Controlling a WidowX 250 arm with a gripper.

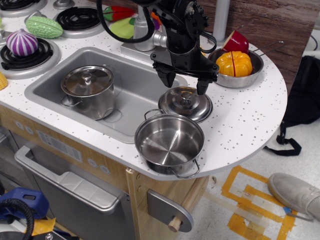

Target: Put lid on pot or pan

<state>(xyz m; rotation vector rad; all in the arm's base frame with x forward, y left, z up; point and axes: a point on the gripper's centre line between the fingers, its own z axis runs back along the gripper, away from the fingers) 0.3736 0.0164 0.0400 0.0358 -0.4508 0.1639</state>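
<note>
On the white speckled table (245, 120), the black pincer (184, 82) hangs wide open above the domed steel lid (185, 103), which lies beside the wide shallow steel pot (169, 143).

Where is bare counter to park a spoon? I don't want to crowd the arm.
Free: the speckled counter right of the lid and shallow pot, below the pan. Crowded: around the open gripper over the lid.

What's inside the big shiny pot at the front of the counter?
Nothing. The wide shallow steel pot shows only its bare shiny bottom. Its domed steel lid lies just behind it on the counter, under the open black gripper.
</note>
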